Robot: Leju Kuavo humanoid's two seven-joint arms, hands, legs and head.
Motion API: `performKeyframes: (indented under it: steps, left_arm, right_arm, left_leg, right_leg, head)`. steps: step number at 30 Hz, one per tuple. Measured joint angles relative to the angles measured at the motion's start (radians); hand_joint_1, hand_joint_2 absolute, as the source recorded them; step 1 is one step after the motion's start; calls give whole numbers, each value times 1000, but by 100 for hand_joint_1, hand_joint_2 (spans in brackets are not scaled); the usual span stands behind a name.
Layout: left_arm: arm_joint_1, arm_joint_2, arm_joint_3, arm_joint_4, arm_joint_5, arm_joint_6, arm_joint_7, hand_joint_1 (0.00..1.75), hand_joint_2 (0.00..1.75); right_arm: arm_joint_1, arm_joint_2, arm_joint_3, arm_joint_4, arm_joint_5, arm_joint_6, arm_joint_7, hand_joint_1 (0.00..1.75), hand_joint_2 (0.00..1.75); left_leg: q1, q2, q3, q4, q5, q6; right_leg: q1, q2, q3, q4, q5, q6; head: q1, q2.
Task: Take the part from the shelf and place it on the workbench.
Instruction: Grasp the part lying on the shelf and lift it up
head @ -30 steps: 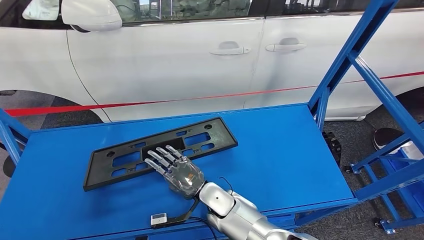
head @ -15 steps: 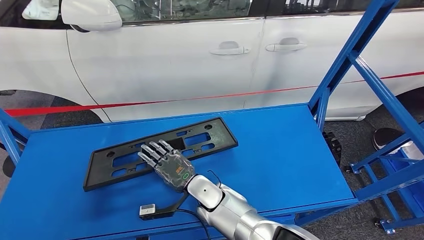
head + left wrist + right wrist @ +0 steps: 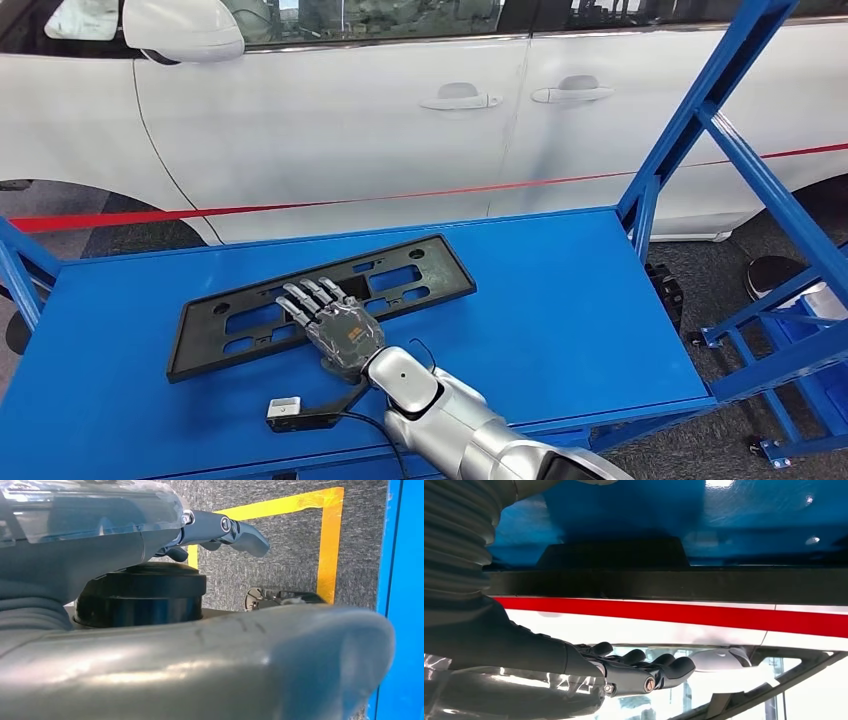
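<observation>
Here the part [image 3: 320, 296], a flat black rectangular frame with cut-outs, lies flat on the blue workbench [image 3: 560, 300], set at a slight slant toward its left half. The right hand [image 3: 335, 325] hangs over the near long edge of the part, back upward, with its fingers [image 3: 305, 298] extended and slightly apart across the frame; whether the fingertips touch the part cannot be told, and nothing is held. In the right wrist view the same hand [image 3: 644, 672] appears with its dark fingers [image 3: 674, 666] straight and close together, apart from the black edge of the part [image 3: 664, 582]. In the left wrist view the left hand [image 3: 165, 535] hangs beside the workbench [image 3: 405, 580], over grey floor [image 3: 290, 545] marked with yellow tape [image 3: 327, 540]; one finger [image 3: 245, 532] reaches out with nothing under it. A white car [image 3: 400, 120] stands behind the bench, and a blue shelf frame [image 3: 760, 190] rises at the right.
</observation>
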Motion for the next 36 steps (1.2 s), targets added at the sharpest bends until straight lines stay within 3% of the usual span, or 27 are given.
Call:
performKeyframes:
  steps: [4,8,36]
  left_arm:
    - [0,0,0,0,2,4,2,0,0]
    - [0,0,-1,0,10,8,6,0,0]
    - [0,0,-1,0,66,10,5,0,0]
  right_arm:
    - [-9,0,0,16,-1,-4,7,0,175]
    - [-16,0,-2,39,-1,-15,7,173,175]
    - [8,-27,-86,25,-37,-37,-104,175,175]
  left_leg:
    - [0,0,0,0,0,0]
    - [0,0,0,0,0,0]
    - [0,0,0,0,0,0]
  right_leg:
    - [0,0,0,0,0,0]
    - [0,0,0,0,0,0]
    - [0,0,0,0,0,0]
  head:
    - [0,0]
    - [0,0]
    - [0,0]
